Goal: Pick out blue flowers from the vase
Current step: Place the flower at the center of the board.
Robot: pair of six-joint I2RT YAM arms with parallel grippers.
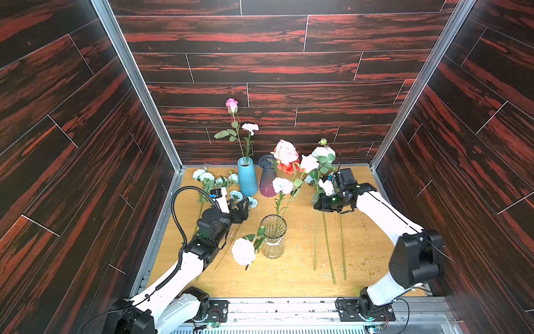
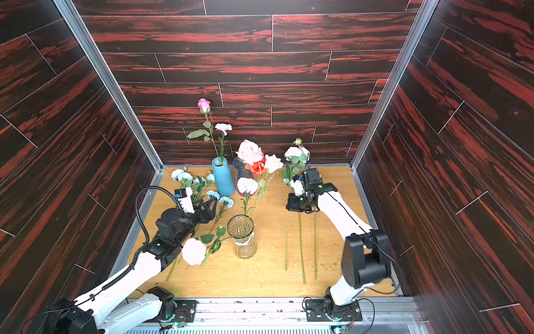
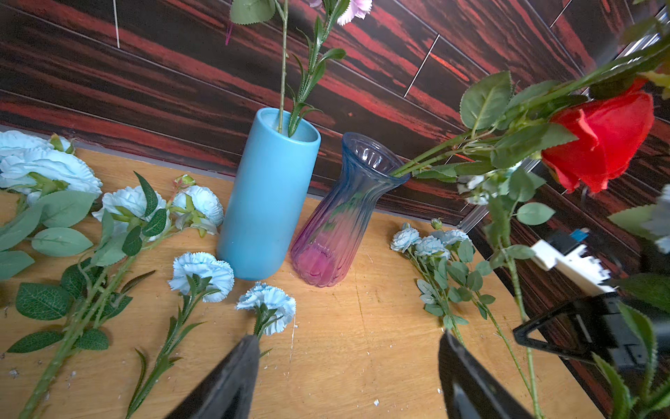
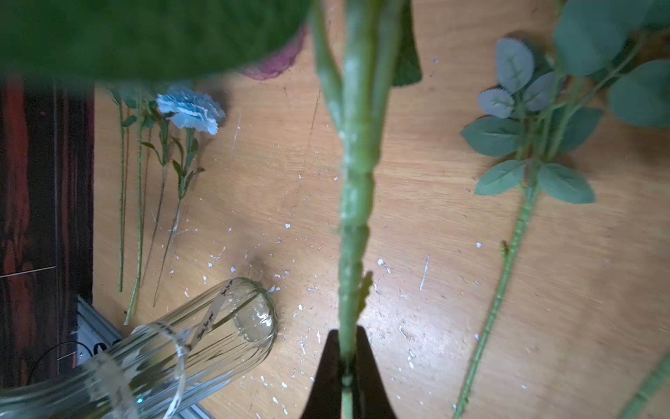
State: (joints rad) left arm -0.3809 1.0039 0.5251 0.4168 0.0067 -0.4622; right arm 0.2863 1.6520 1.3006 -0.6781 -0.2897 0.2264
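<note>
- Fingers [image 4: 326,370] of the right gripper [image 4: 347,348] are being pressed onto a stem [image 4: 357,163], seemingly a blue flower's [image 1: 320,151].
- Jaws of the left gripper [image 3: 347,339] are being held wide apart.

you're looking into a booth lined with dark planks streaked red: back wall [image 1: 260,57], left wall [image 1: 57,144], right wall [image 1: 476,130]; thin pale seams run between the planks; a bare aluminium post [image 1: 135,81] stands in each rear corner; underneath lies a light wooden tabletop [image 1: 289,277], scuffed and dotted with white flecks [image 4: 287,225]; a metal rail [image 1: 289,306] runs along its near edge; the light falls brightest on the wood
</note>
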